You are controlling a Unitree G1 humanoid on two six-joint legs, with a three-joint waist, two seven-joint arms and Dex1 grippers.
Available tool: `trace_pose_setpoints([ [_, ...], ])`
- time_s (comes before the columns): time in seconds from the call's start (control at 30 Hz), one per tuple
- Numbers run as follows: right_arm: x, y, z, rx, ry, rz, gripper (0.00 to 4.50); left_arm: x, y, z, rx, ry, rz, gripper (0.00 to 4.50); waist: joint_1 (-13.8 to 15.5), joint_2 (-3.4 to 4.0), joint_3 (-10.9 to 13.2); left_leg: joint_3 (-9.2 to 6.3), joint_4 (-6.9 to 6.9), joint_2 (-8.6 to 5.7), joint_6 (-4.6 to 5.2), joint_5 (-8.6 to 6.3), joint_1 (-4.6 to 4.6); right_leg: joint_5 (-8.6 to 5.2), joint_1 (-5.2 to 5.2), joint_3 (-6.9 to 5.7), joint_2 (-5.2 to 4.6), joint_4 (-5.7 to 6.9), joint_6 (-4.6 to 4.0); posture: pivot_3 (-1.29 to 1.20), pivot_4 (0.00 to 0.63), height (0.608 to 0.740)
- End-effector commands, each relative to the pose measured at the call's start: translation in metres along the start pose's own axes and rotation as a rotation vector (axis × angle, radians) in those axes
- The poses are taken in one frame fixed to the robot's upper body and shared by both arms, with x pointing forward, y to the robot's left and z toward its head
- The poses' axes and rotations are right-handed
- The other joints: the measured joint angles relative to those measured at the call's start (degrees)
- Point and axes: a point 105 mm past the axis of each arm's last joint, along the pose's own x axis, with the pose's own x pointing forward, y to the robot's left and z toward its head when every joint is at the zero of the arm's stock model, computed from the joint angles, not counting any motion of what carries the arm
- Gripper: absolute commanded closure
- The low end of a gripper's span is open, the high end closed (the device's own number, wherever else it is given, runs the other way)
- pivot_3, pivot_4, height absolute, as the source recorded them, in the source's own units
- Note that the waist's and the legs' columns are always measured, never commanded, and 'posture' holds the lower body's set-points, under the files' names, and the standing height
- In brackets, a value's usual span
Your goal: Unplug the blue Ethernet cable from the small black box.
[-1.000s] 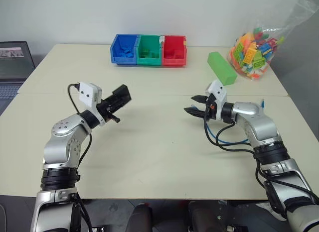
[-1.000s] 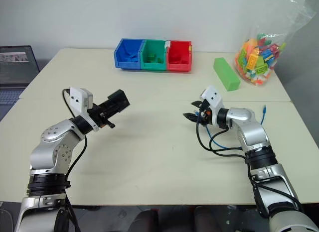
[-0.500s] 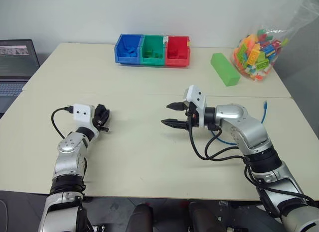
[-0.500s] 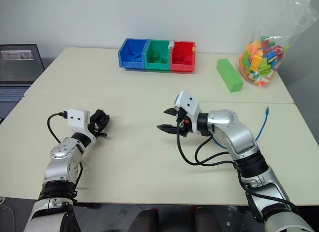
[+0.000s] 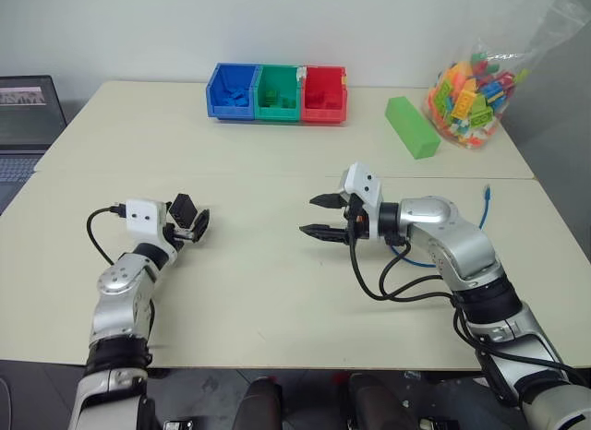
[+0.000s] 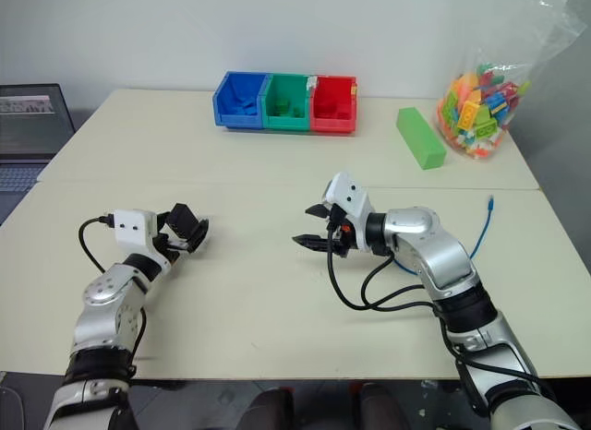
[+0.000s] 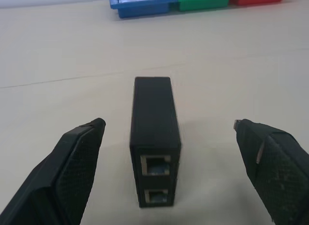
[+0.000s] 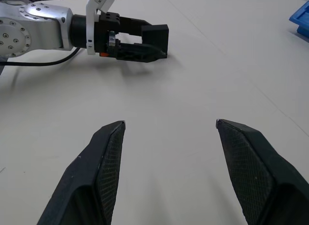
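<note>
The black box (image 7: 155, 140) stands on edge on the table (image 5: 268, 282) between the wide-spread fingers of the left pincer (image 5: 187, 222), untouched, its long axis running away from the wrist, ports facing back. The blue cable (image 5: 482, 211) lies well apart, behind the right arm. The right pincer (image 5: 317, 216) is wide, empty, pointing left.

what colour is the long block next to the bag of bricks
Green, clearest in the left eye view.

small black box (image 7: 152, 138), between spread claw (image 7: 166, 138) fingers (image 7: 77, 162)
</note>
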Motion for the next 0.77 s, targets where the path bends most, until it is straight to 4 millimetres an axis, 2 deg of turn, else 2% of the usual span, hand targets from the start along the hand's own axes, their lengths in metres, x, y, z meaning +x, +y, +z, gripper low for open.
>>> trace_pose_setpoints([
  [0.03,-0.009,0.003,0.004,-0.011,-0.026,-0.024,1.31,-0.024,0.005,0.031,0.086,-0.036,-0.016,0.01,0.0,0.0,0.0,0.0,-0.02,0.02,0.0,0.0,0.0,0.0,-0.01,0.01,-0.05,-0.01,0.0,0.0,0.15,0.74],
  [0.2,-0.034,-0.012,-0.011,-0.014,-0.008,-0.107,1.31,-0.055,0.002,0.051,0.182,0.01,-0.08,0.01,0.3,0.0,0.0,-0.09,-0.02,-0.02,0.0,0.0,0.04,0.0,0.05,-0.02,-0.06,0.02,0.0,0.0,0.15,0.74],
  [0.47,-0.08,-0.045,-0.021,-0.001,0.059,-0.119,1.31,-0.084,0.014,0.075,0.228,0.147,-0.192,0.01,0.1,0.01,0.0,0.03,-0.05,-0.04,0.01,0.01,0.21,-0.01,0.15,0.02,0.1,-0.02,0.03,0.0,0.15,0.74],
  [0.6,-0.087,-0.05,-0.019,0.006,0.071,-0.094,1.31,-0.09,0.019,0.079,0.198,0.16,-0.218,0.01,-0.2,0.02,0.0,0.07,-0.11,0.01,0.02,0.0,0.26,-0.01,0.14,0.06,0.11,-0.02,0.01,0.0,0.15,0.74],
  [0.77,-0.085,-0.05,-0.02,0.002,0.079,-0.076,1.31,-0.094,0.01,0.079,0.144,0.171,-0.295,0.01,-0.2,0.02,0.0,0.07,-0.13,0.01,0.02,0.0,0.24,-0.01,0.13,0.06,0.1,-0.03,0.0,0.0,0.15,0.74],
])
